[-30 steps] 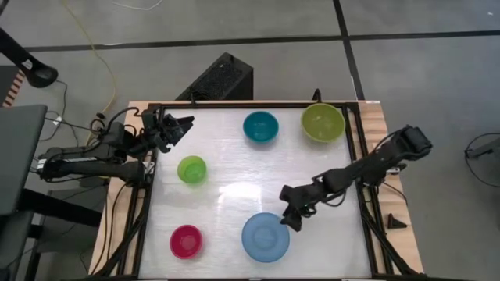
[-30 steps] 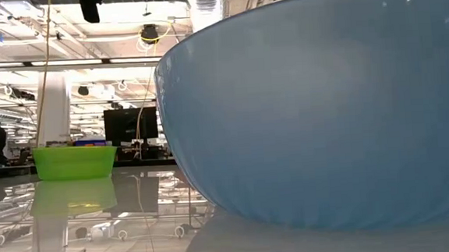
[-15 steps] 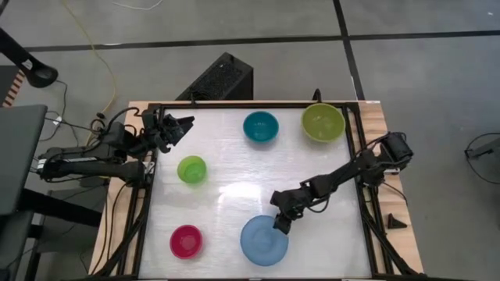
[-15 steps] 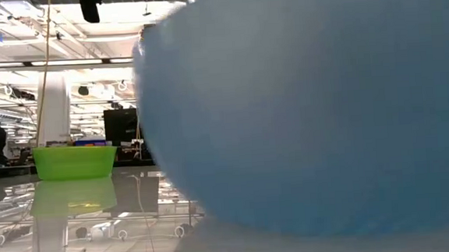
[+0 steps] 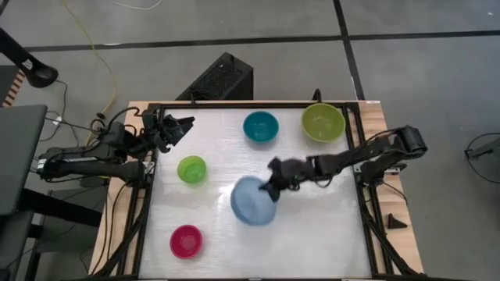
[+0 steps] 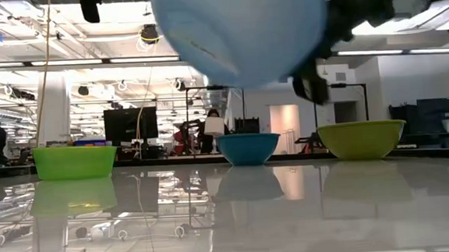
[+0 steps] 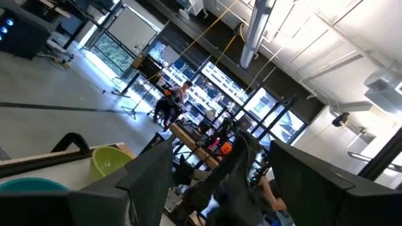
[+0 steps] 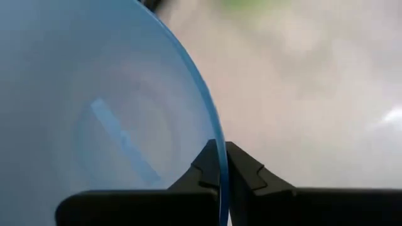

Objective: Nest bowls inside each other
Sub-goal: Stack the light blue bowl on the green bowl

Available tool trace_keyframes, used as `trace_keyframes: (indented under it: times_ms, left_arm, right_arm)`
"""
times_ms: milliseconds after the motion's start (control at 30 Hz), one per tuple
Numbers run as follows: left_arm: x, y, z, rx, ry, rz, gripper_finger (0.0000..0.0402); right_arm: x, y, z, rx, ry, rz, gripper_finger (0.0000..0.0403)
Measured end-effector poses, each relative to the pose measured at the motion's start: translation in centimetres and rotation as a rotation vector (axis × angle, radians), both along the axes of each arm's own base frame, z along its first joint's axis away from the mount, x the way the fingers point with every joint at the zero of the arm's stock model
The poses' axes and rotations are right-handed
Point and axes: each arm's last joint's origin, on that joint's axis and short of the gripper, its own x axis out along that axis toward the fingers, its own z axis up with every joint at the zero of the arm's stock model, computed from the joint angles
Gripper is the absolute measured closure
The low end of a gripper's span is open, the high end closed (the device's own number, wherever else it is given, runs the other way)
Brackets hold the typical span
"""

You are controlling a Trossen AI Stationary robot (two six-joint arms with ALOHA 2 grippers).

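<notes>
The light blue bowl [image 5: 252, 200] has been lifted off the near edge of the table [image 5: 312, 242] and is now carried, apparently tilted, over the table's middle. Its rim is pinched between the closed fingers of the right gripper [image 5: 273, 187]. Transfer toward the olive-green bowl [image 5: 323, 122] at the far right corner is judged likely; the left gripper [image 5: 181, 125] is parked, fingers apart, at the far left corner.

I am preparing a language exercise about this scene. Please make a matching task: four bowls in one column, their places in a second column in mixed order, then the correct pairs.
Things:
1. light blue bowl
2. magenta bowl
3. teal bowl
4. olive-green bowl

Places:
A. on the table, far right corner
B. lifted off the table, rim pinched by the right end effector
C. on the table, near left corner
D. on the table, beside the olive-green bowl

Pairs: 1-B, 2-C, 3-D, 4-A
</notes>
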Motion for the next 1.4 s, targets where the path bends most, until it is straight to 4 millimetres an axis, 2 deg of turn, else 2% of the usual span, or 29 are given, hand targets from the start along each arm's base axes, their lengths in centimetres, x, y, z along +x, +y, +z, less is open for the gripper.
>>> trace_keyframes:
  times_ms: [133,333,467,600,767,900,1100,1200,1400]
  left_arm:
    - [0.0,-0.1,0.0,-0.009,-0.005,-0.027,0.0148]
    - [0.1,-0.2,0.0,-0.022,-0.013,-0.075,0.0148]
    - [0.1,-0.2,0.0,-0.023,-0.015,-0.094,0.0148]
    - [0.1,-0.2,0.0,-0.026,-0.016,-0.100,0.0148]
    - [0.1,-0.2,0.0,-0.026,-0.016,-0.099,0.0148]
    - [0.1,-0.2,0.0,-0.027,-0.016,-0.098,0.0148]
    - [0.1,-0.2,0.0,-0.031,-0.015,-0.087,0.0148]
    - [0.1,-0.2,0.0,-0.041,-0.018,-0.083,0.0148]
    - [0.1,-0.2,0.0,-0.042,-0.019,-0.083,0.0148]
  right_arm:
    - [-1.7,-3.8,2.7,-0.133,-0.040,-0.177,0.0373]
    - [-6.7,-8.9,6.1,-0.295,0.013,-0.430,0.0373]
    - [-10.7,-11.2,7.7,-0.326,0.068,-0.559,0.0373]
    - [-14.6,-12.8,8.5,-0.330,0.135,-0.693,0.0373]
    - [-18.7,-13.9,8.2,-0.289,0.276,-0.844,0.0373]
    - [-20.8,-15.1,7.5,-0.223,0.379,-0.939,0.0373]
    - [-22.3,-17.6,6.4,-0.079,0.433,-0.965,0.0373]
    - [-23.2,-18.4,5.3,-0.010,0.534,-0.960,0.0373]
    - [-24.5,-19.8,4.4,-0.006,0.629,-0.986,0.0373]
